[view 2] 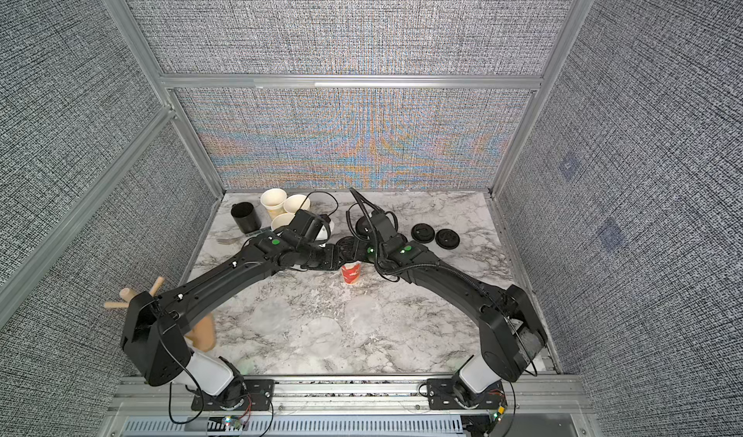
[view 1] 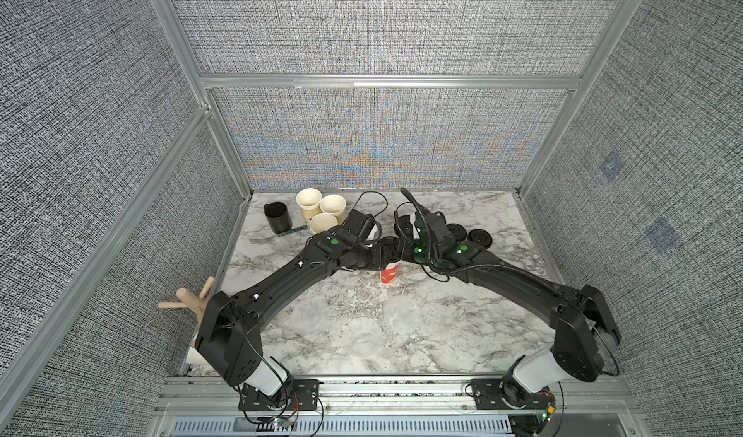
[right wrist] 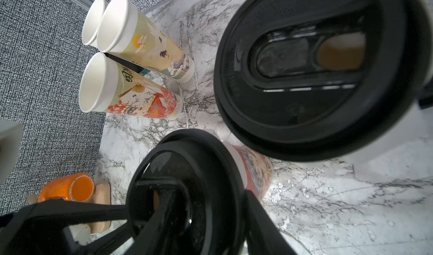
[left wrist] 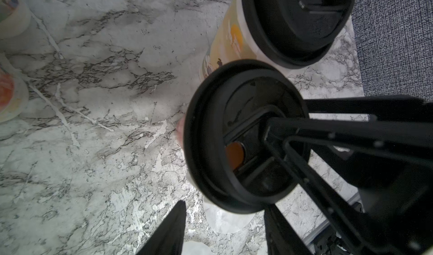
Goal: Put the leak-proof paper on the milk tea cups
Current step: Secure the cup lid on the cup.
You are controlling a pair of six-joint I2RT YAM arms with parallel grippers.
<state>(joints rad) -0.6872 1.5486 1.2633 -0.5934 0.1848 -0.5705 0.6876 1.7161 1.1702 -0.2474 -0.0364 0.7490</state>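
We see the marble table (view 1: 462, 334) filling the booth floor. The left arm (view 1: 289, 278) and right arm (view 1: 506, 278) reach in from the near edge and meet over its middle. Under them stands a red cup (view 1: 390, 273), topped by a black lid (left wrist: 206, 148). On its far side is a yellow cup (left wrist: 232, 35), also lidded. Three open cups (view 1: 309, 200) cluster at the far left, beside a black mug (view 1: 277, 216). Three paper sheets (view 1: 364, 330), faint round patches, lie flat on the table on the near side of the red cup. Two loose lids (view 1: 478, 238) lie at the far right of the arms. The right gripper (left wrist: 285, 114) grips the black lid at a middling width, one finger in its hollow and the other at its outer rim. The left gripper (left wrist: 225, 207) has its fingers spread beside the lid's edge, and one fingertip (left wrist: 178, 214) is clear of it, with marble showing between.
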